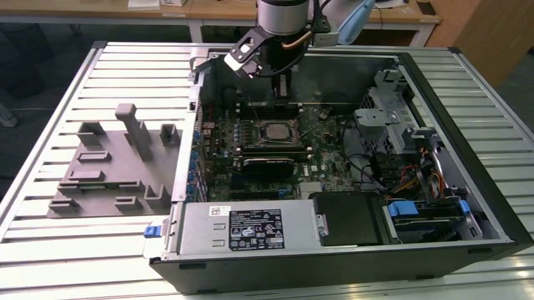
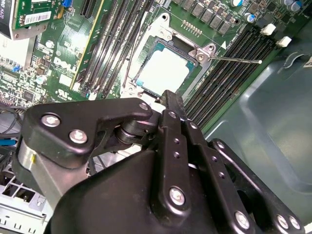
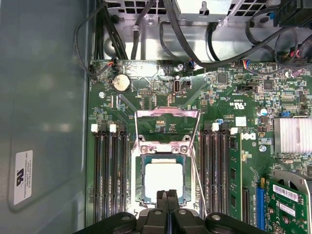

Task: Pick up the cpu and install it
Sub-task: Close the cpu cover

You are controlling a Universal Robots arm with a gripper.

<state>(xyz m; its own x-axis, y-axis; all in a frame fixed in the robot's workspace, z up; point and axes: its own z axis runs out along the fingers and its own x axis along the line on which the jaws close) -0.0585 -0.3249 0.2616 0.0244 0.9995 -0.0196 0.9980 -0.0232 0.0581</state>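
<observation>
**Installation stage.** My end effector point(image 3: 168, 195), fingers closed together and empty, hangs over the cpu point(image 3: 163, 176). The cpu lies flat in its socket, so placement looks done. The load plate point(image 3: 167, 113) stands raised, so clamping appears left. The exterior view shows my clearance above the board inside the computer case point(image 1: 334, 269). The second wrist view shows the unlatched lever point(image 2: 234, 60).

- Bench point(image 1: 75, 256): pale metal top made of parallel slats.
- Computer case point(image 1: 334, 265): black, lying on its side with the open side up, toward the exterior view's right.
- Grey fixture plate point(image 1: 100, 181): flat on the slats just beside the case, at the exterior view's left, with upright blocks on it.
</observation>
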